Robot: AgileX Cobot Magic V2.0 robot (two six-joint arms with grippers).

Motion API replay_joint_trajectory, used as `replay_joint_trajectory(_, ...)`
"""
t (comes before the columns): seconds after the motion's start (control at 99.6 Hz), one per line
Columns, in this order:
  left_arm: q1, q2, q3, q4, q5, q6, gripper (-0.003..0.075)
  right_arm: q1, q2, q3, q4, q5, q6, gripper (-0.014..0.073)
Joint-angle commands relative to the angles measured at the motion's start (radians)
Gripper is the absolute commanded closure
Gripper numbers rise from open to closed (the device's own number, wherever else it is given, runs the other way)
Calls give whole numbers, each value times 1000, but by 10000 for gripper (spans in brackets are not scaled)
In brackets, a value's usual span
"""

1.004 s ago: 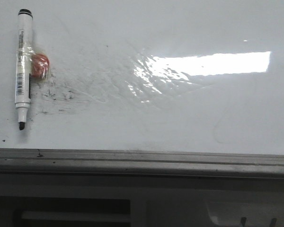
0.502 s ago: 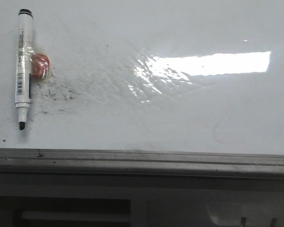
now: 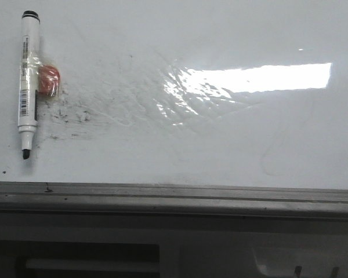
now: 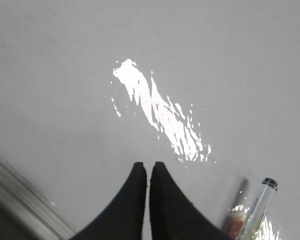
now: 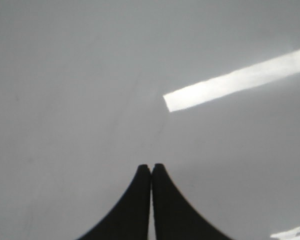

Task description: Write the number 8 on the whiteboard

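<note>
Presently, the whiteboard [image 3: 220, 35] is seen lying flat across the front view, glossy and white, with a bright rectangular light reflection on its right half; a grey metal rail [image 3: 174, 197] is run along its near edge. A marker [image 3: 28, 81] is laid at the far left of the board, uncapped, with its black tip pointed toward the near edge and its black end cap toward the far side; clear tape is wrapped around its barrel, and a small red object [image 3: 49, 80] is fixed just beside the barrel on its right. Grey smears and black specks are scattered on the surface to the right of the marker. No finished number 8 is drawn on the board; only a faint thin curved line [image 3: 267, 156] is visible at the near right, below the reflection.

The left pincer [image 4: 148, 169] is shown slightly open in the left wrist view, its two black fingers [image 4: 132, 200] slightly apart with nothing between them; it is held above the board, with the marker [image 4: 257, 210] near it but apart. The right pincer [image 5: 151, 170] is clenched and empty in the right wrist view, held over a bare part of the board near the reflection.
</note>
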Motion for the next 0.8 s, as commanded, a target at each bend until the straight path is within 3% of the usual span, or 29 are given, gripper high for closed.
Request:
replay_joint_trajectory(0.0,0,-31,10,-59,-57,6,741,-1,-23,-36,89,-53,0,637)
replay_joint_trajectory(0.181,-12,5,-117,-28,25,263,741,-1,10,-185,23,128,-13,637)
replay_joint_trajectory(0.401,-12,255,-357,174,215,448,738,-1,194,-373,-176,359,-15,635)
replay_joint_trajectory(0.412,-31,357,-425,222,270,491,696,-1,268,-442,-219,399,-15,600)
replay_joint_trajectory(0.482,-59,423,-465,235,287,494,598,-1,321,-485,-240,423,-15,531)
replay_joint_trajectory(0.622,-157,569,-527,229,320,505,346,30,389,-553,-244,414,-15,291)
replay_joint_trajectory(0.713,-244,668,-551,229,327,505,311,69,405,-561,-255,402,-17,188)
replay_joint_trajectory(0.793,-320,750,-571,214,325,505,311,94,417,-561,-273,402,-26,188)
